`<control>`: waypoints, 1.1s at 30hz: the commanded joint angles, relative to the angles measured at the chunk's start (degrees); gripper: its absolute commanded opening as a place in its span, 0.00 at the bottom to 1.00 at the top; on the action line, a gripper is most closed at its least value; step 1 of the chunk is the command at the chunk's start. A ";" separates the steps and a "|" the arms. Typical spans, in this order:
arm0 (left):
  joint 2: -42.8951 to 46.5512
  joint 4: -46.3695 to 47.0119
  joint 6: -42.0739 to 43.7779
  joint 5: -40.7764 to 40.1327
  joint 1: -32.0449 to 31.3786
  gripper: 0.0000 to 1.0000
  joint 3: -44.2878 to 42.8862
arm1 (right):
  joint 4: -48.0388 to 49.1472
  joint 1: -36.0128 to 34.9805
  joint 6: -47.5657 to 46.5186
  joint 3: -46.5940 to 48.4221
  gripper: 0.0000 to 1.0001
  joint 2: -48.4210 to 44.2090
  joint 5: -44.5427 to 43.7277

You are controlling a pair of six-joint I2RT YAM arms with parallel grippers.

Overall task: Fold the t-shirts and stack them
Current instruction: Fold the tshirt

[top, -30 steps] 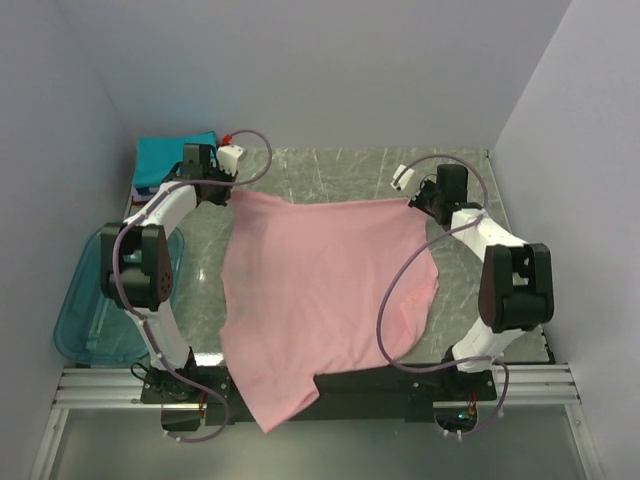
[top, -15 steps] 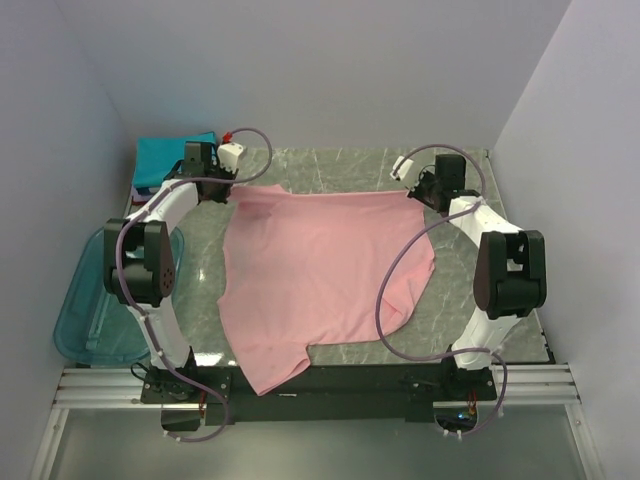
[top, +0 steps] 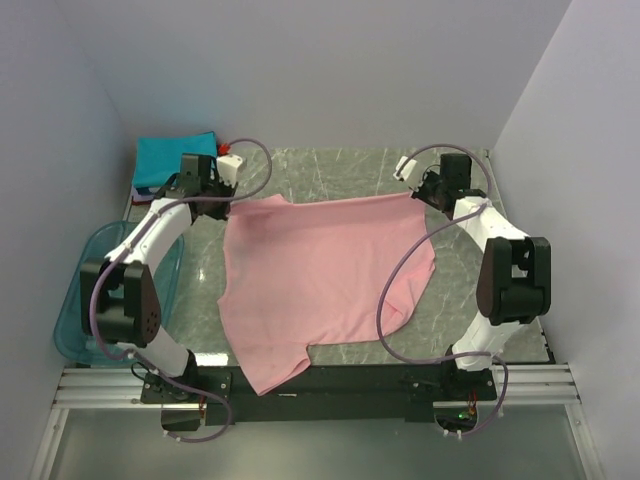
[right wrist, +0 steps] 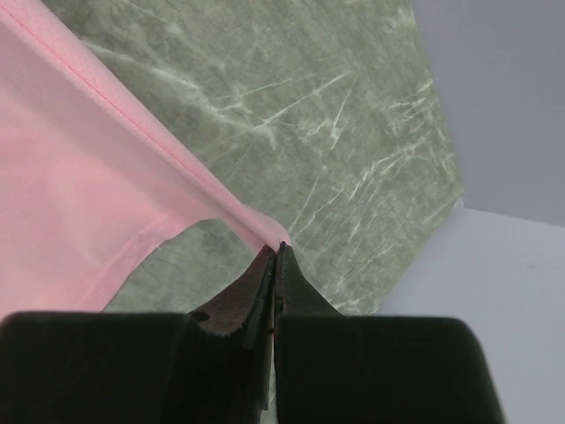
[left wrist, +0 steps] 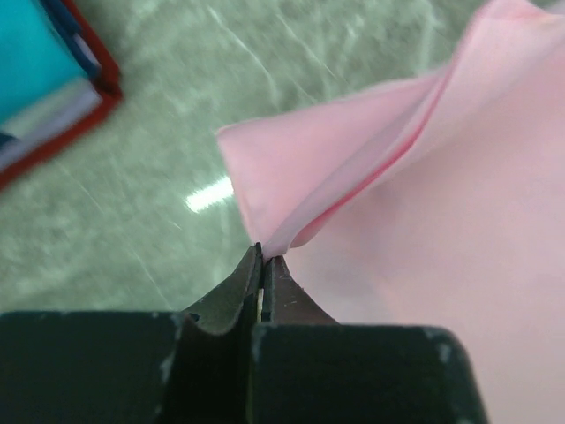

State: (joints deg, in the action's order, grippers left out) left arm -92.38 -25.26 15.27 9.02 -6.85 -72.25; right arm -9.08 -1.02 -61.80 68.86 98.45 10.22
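The pink t-shirt (top: pixel 320 270) lies spread over the middle of the green marbled worktop (top: pixel 330 168). Its far edge is drawn fairly straight between the two arms, and its near end reaches past the near edge of the worktop by the arm bases. The left tool (left wrist: pixel 263 258) is clamped tight on the far left corner of that shirt: in the left wrist view its tips meet on a pinch of pink cloth, and a hemmed fold rises from them. The right tool (right wrist: pixel 275 251) is likewise clamped on the far right corner. Its tips pinch the hemmed edge, which runs away up and to the left, and a short flap of cloth dips beside the grip with bare worktop under it. Both held corners are lifted clear of the worktop. The cloth between the grips is mostly flat, with a soft crease and a rounded lobe at its right side. At the far left corner, just beyond the left tool, a folded teal t-shirt (top: pixel 172 155) tops a small pile, with red and white edges showing under it in the left wrist view. A translucent blue bin (top: pixel 70 320) sits on the left side of the worktop, partly covered in the overhead view by the left arm
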 commanded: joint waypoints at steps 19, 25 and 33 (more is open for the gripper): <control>8.19 -12.80 -5.34 -3.57 -7.30 0.01 14.15 | -4.10 1.63 -6.05 -8.21 0.00 -4.85 1.73; 5.81 -11.04 -5.07 -5.23 -7.39 0.01 14.50 | -4.54 1.37 -7.28 -11.73 0.00 -6.08 1.74; 4.49 -11.83 -3.32 -6.64 -7.39 0.04 12.40 | -5.16 1.28 -6.41 -12.43 0.03 -5.47 1.38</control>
State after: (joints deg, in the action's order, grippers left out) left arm -87.26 -37.17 10.46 3.99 -14.26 -57.87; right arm -14.39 0.51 -68.20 56.73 95.79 12.08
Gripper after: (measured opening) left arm 0.029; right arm 0.025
